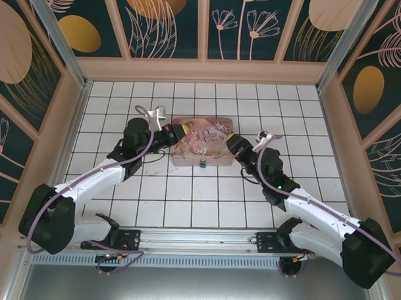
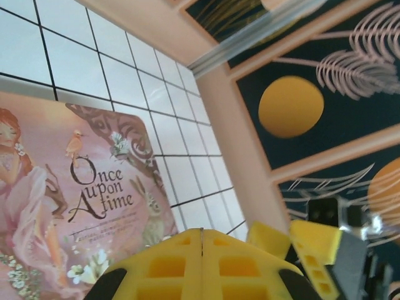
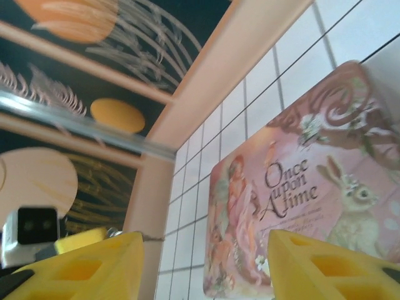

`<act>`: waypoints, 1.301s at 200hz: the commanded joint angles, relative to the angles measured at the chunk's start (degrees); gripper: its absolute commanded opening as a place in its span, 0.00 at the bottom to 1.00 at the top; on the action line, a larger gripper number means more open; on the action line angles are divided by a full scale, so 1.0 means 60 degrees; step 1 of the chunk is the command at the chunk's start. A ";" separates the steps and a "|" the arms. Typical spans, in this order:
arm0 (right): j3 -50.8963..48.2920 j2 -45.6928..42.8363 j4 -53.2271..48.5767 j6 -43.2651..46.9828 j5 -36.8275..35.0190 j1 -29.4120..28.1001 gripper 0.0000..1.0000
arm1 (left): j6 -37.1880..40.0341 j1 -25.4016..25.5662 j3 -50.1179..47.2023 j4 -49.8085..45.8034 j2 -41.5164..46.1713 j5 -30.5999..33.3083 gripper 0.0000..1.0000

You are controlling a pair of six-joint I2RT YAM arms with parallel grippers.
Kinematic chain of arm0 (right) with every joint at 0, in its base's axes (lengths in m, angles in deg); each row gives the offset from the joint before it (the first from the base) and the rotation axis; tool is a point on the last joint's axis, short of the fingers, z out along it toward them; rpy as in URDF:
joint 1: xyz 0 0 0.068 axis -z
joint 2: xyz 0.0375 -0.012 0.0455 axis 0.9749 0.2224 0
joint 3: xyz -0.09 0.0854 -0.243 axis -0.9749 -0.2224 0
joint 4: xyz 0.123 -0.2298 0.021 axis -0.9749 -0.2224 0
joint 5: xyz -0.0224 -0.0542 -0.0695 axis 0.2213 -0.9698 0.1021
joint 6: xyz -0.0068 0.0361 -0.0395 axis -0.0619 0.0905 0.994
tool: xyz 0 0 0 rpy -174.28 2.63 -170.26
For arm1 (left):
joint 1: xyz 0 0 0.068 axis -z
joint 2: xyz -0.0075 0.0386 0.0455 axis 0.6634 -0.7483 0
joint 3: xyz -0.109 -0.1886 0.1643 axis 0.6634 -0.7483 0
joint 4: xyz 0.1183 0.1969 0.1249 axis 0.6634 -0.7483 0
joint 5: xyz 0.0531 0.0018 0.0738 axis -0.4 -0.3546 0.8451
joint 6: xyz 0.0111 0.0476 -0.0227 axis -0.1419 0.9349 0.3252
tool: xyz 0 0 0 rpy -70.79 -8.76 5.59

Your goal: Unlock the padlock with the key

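Note:
The tiny blue padlock [image 1: 202,165] hangs at the middle of the front edge of the pink picture tin [image 1: 204,142]. My left gripper [image 1: 181,131] is at the tin's left end, its yellow fingers [image 2: 187,262] pressed together. In the right wrist view a small silvery key [image 3: 112,233] with a bit of twine sticks out at that gripper's tip. My right gripper [image 1: 232,145] hovers at the tin's right end, open, its fingers [image 3: 325,265] wide apart with nothing between them. The tin's lid [image 3: 294,206] lies beyond them.
The tin sits mid-table on white tiles [image 1: 186,195]. Beige walls with dark patterned panels [image 1: 203,68] close in the back and both sides. Open tile floor lies in front of and behind the tin.

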 commanded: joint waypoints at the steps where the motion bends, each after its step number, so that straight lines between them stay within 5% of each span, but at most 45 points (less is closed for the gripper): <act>1: 0.0047 0.0151 0.1488 0.1375 0.1986 0.0160 0.54 | 0.1847 0.0023 0.0397 -0.0368 -0.0267 -0.0838 0.00; 55: 0.0604 0.1409 0.3160 0.2151 0.4027 0.0239 0.50 | 0.2048 0.0016 0.0469 0.0412 -0.0583 -0.2320 0.00; 112: 0.0967 0.2803 0.4471 0.2115 0.4760 0.0254 0.46 | 0.1614 0.0016 0.0286 0.1080 -0.0667 -0.3243 0.00; 260: 0.1002 0.4057 0.5898 0.1553 0.5331 0.0250 0.27 | 0.0960 0.0023 0.0120 0.1972 -0.1091 -0.3448 0.00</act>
